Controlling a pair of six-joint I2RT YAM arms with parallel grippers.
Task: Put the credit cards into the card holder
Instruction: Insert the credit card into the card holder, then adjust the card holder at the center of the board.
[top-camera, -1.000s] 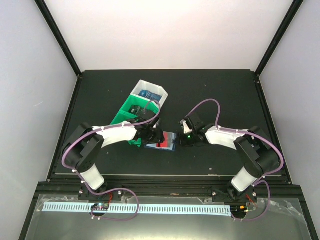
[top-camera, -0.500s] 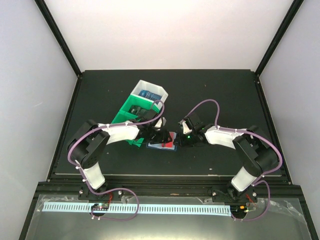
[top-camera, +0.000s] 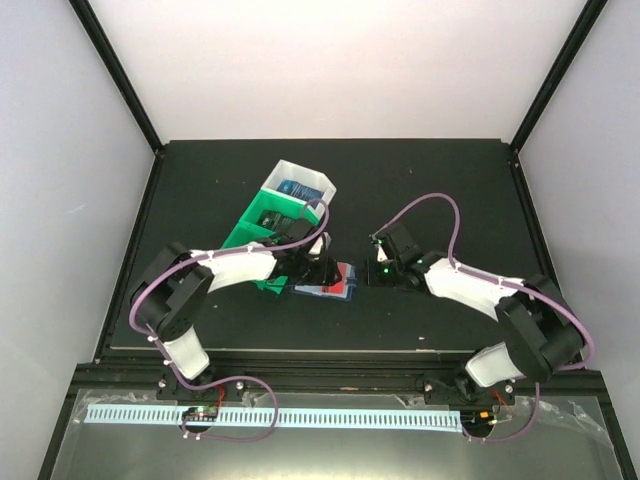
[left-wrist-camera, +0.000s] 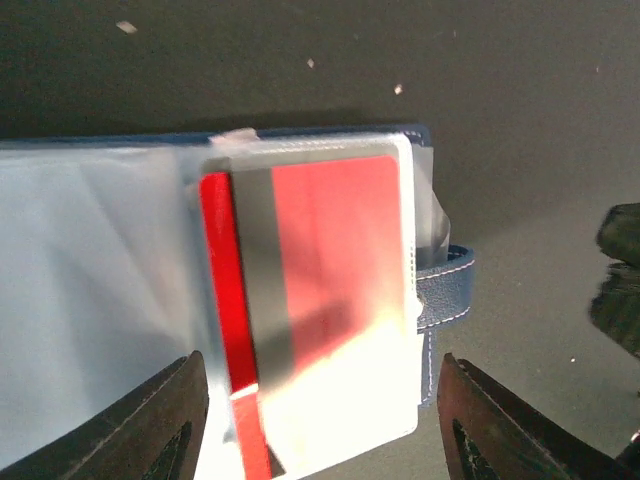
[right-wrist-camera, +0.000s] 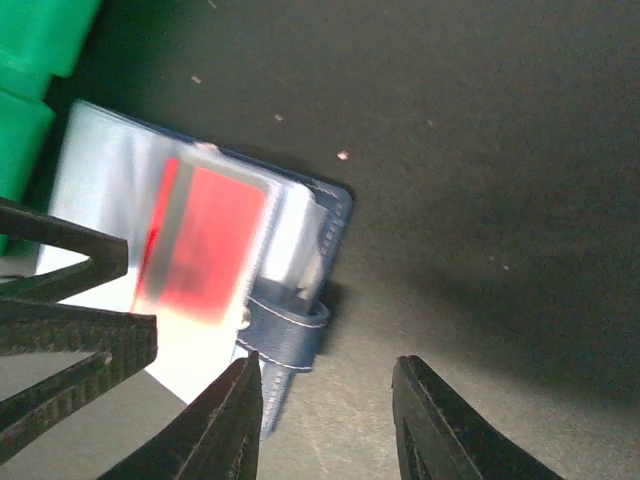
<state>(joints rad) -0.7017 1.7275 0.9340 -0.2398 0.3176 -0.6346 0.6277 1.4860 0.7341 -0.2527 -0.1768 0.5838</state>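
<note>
A: Card holder (top-camera: 338, 288), where is it?
B: Lying open and flat on the surface (right-wrist-camera: 480, 150), right under the left gripper (left-wrist-camera: 320, 385). In that wrist view it sits between the two fingers. The jaws stand wide apart above it and grip nothing.
A: Which way does it run?
B: Its long axis runs sideways, from one arm across to the other. The snap tab (right-wrist-camera: 285, 335) sticks out of the end facing the right gripper (right-wrist-camera: 328, 378).
A: And the card?
B: The red card (left-wrist-camera: 330, 260) sits behind a clear sleeve in the pane at the tab end. Its long axis crosses the holder's, with one short end toward the left gripper. A grey stripe (left-wrist-camera: 262, 270) runs lengthwise along the edge away from the tab.
A: Any print?
B: None I can read. Glare washes out the end nearest the gripper, and the right wrist view is blurred.
A: Right gripper?
B: Jaws parted over bare surface, holding nothing. The tab lies just beside its finger on the left arm's side.
A: Anything else?
B: A green-and-white bin (top-camera: 262, 215) lies beyond the left gripper, with a blue card (top-camera: 294, 187) in its white end. The card's markings are too small to read.
</note>
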